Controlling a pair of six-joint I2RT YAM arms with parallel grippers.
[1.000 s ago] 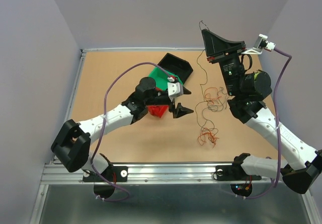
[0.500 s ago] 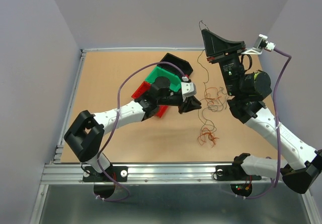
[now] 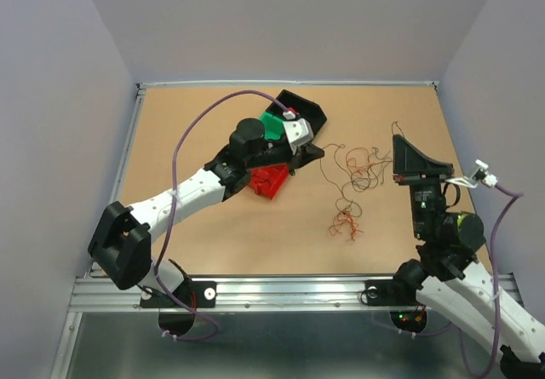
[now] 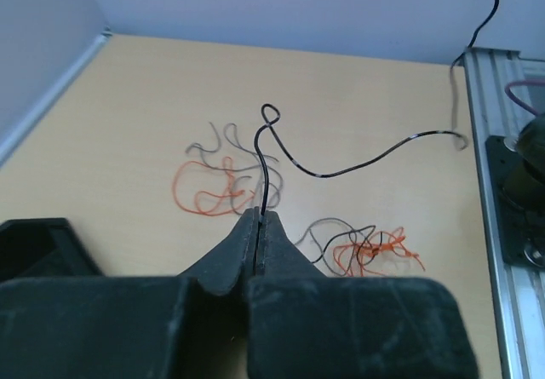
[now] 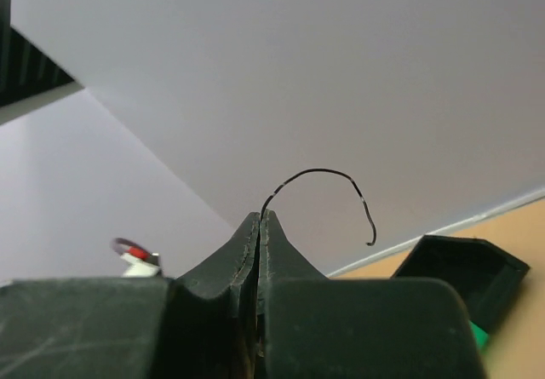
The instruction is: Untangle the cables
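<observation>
Top external: both grippers pinch black wire, tangle lies between

We note a red bin (image 3: 268, 180), a green bin (image 3: 272, 126) and a black bin (image 3: 308, 117) clustered left of centre on the table (image 3: 221, 234), partly under the left arm. Just right of them, the left gripper (image 3: 313, 152) has its jaws closed on a black cable (image 4: 266, 162), which rises from the tips into a small loop. An orange and grey tangle (image 3: 362, 168) lies on the table between the arms, with an orange clump (image 3: 345, 224) nearer the bases. At the right, the right gripper (image 3: 396, 143) is clamped on a black wire end (image 5: 317, 171), tips pointing toward the wall. We cannot tell whether it is the same cable.
</observation>
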